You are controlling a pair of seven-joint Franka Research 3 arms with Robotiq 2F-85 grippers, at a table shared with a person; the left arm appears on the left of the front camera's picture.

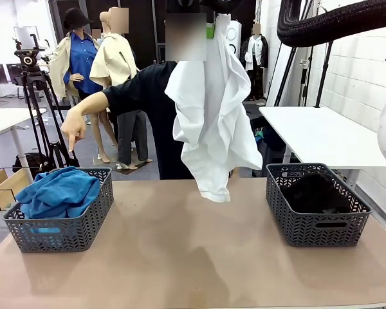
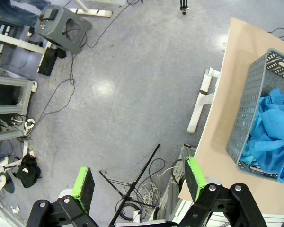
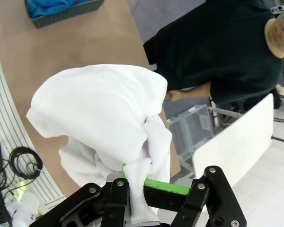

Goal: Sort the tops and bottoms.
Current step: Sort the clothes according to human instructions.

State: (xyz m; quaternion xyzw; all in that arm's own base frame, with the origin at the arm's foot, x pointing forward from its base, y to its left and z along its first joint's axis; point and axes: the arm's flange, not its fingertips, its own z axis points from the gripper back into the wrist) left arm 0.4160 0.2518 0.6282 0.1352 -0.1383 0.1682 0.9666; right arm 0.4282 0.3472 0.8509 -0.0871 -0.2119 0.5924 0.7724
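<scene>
- Front view: the right gripper (image 1: 210,27), high at the top middle, has its jaws clamped on a white top (image 1: 212,109) that hangs down above the tabletop (image 1: 180,257), its hem clear of the surface.
- The hanging cloth hides much of the person (image 1: 145,96) standing behind it, whose hand (image 1: 73,134) points down at the left basket (image 1: 64,225).
- That basket holds the blue tops (image 1: 58,192); the right basket (image 1: 316,206), well apart at the other end, holds the black bottoms (image 1: 316,193).
- A tripod (image 1: 35,96) stands behind the left basket.
- Right wrist view: the white top bunches between the green pads (image 3: 165,185).
- Left wrist view: the left gripper (image 2: 139,183) hangs over the floor (image 2: 132,85) with its jaws spread wide, holding nothing, beside the tabletop edge.
</scene>
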